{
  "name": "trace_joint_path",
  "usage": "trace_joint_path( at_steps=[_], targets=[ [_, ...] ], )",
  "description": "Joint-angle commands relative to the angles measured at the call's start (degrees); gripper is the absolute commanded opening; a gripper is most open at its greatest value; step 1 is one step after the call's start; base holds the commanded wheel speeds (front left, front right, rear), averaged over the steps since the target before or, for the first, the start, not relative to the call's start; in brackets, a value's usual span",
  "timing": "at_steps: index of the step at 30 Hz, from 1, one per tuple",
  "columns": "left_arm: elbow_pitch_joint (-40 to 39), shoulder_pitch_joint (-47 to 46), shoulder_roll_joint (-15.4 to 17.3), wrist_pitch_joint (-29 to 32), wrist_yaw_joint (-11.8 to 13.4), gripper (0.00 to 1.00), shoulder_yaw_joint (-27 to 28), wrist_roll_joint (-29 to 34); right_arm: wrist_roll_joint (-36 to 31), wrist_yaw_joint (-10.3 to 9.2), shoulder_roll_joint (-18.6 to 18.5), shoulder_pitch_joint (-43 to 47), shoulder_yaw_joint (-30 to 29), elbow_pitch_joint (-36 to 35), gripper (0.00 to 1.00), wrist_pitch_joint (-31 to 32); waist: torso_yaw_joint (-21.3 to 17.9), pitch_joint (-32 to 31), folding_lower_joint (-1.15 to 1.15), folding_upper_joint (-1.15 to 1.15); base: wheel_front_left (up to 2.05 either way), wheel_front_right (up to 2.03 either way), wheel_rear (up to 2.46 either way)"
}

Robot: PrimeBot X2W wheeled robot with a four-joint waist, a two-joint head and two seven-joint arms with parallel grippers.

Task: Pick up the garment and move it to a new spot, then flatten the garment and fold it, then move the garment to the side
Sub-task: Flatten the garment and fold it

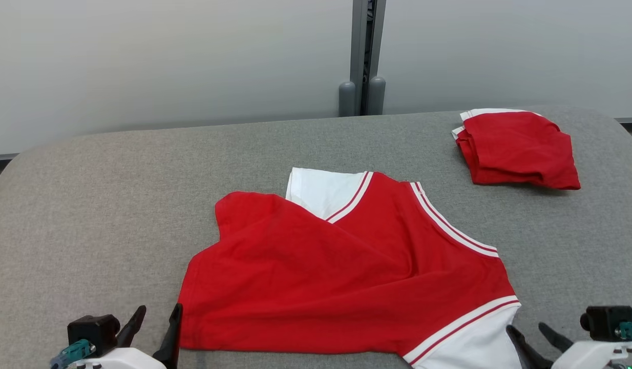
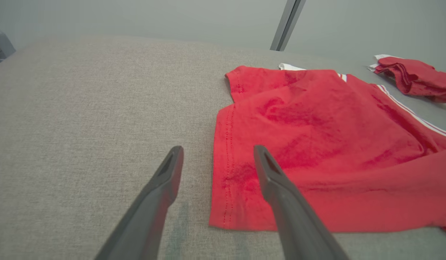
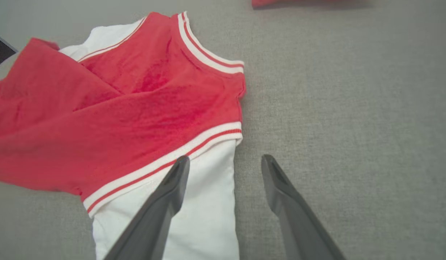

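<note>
L gripper (image 1: pixel 160 307): fingers spread wide, empty. It sits just off the garment's (image 1: pixel 346 271) near-left hem corner (image 2: pixel 217 222). In the wrist view one finger is over the cloth edge, the other over bare surface.
R gripper (image 1: pixel 526 328): also wide open, empty. It's at the garment's near-right, straddling the outer edge of the near sleeve (image 3: pixel 208 202), which is white.
Garment: red w/ white striped trim, lying mid grey padded surface (image 1: pixel 90 215), right ahead of both grippers. Not flat.
Step (my read): flattening, prob. ahead of the fold.
Trouble spot: a red flap (image 1: pixel 254 220) at the garment's far-left lies diagonally over the body and covers part of the far sleeve (image 1: pixel 321 192). Creases run across the middle.
Doing it well: come in low and pinch one layer only at the hem corner & sleeve edge. Pull both outward evenly so the cloth goes taut w/o bunching, then lift the flap off the body, away from centre.
Risk: catching two layers, or dragging the whole garment instead of spreading it.
Far-right of garment: a second red item (image 1: pixel 521 148), folded, well apart. Keep clear of it.
</note>
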Motion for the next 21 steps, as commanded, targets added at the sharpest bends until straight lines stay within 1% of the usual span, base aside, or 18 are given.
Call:
trace_joint_path(
  at_steps=[1, 4, 8, 13, 18, 21],
  targets=[
    [-0.21, 0.56, 0.18, 0.55, 0.10, 1.00, 0.09, -0.44, 0.46, -0.01, -0.47, 1.46, -0.35, -0.43, 1.00, 1.66, 0.08, 0.20, 0.00, 0.00, 0.00, 0.00, 0.00],
    [-0.67, 0.72, 0.46, 2.14, 0.19, 1.00, -0.14, -1.02, 2.41, -0.01, -0.70, 4.25, -1.40, -1.78, 1.00, 7.56, -0.04, 0.52, 0.00, 0.00, 0.00, 0.00, 0.00],
    [-0.91, 1.03, 0.73, 3.69, 0.31, 1.00, -0.26, -1.70, 4.34, -0.01, 0.18, 6.75, -2.51, -4.45, 1.00, 13.72, -0.49, 1.03, 0.00, 0.00, 0.00, 0.00, 0.00],
    [-0.51, 0.25, 1.16, 6.79, -0.02, 1.00, -1.09, -2.54, 4.61, -0.01, 2.04, 7.54, -3.38, -5.90, 1.00, 18.24, -0.85, 1.92, 0.00, 0.00, 0.00, 0.00, 0.00],
    [1.27, -1.43, 1.59, 10.78, -0.37, 1.00, -2.39, -3.13, 2.32, -0.01, 4.18, 7.43, -5.25, -5.04, 1.00, 21.79, -0.87, 2.89, 0.00, 0.00, 0.00, 0.00, 0.00],
    [2.51, -2.50, 1.20, 11.31, -0.42, 1.00, -2.78, -3.33, 1.08, -0.01, 5.15, 7.63, -6.43, -4.70, 1.00, 23.71, -1.12, 3.22, 0.00, 0.00, 0.00, 0.00, 0.00]
  ],
)
